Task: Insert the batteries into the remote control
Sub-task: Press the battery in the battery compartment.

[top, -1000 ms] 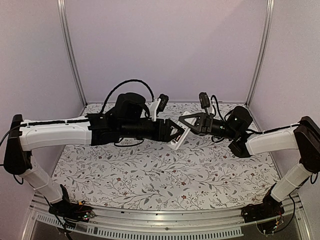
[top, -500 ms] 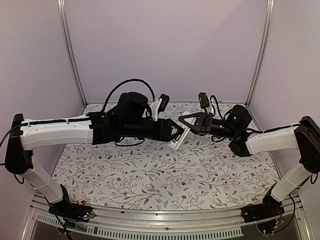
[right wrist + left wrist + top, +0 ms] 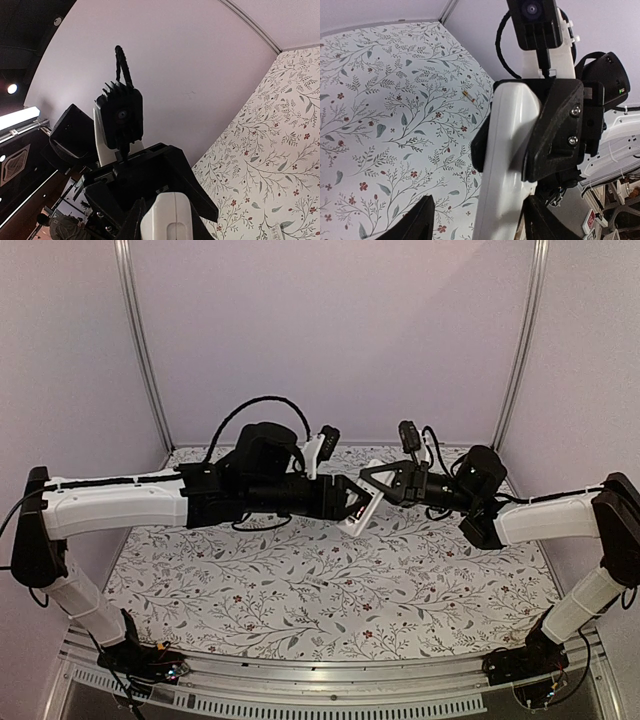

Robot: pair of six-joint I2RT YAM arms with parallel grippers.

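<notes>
Overhead, the counter [image 3: 300, 580] with its flowered cloth fills the lower half of the view. Above it the left arm [image 3: 120, 505] reaches in from 9 o'clock and the right arm [image 3: 545, 520] from 3 o'clock, and they meet in mid-air near the centre.

Between them is the remote control [image 3: 507, 165], lifted off the cloth. In the left wrist view its long axis runs from 6 o'clock up toward 12, leaning a little to 1. The right fingers [image 3: 555, 135] are clamped across its width about halfway up, so the right arm carries it. The left fingers [image 3: 420, 222] stand spread at the bottom of that view, one at 7 o'clock and one at 5 o'clock of the handset's lower end, straddling it. Cloth shows in the gap on the 7 o'clock side. The other tip is just beside the plastic, and I cannot tell whether it touches.

This looks like a hand-over or regrip, and it turns on that straddle. The remote's lower end lies between the left fingers, lengthwise along their reach, so closing would take it across its narrow width.

Smallest, one battery [image 3: 466, 94] lies on the cloth at 10 o'clock from the clamped handset, well apart from both sets of fingers. A second I cannot find.
</notes>
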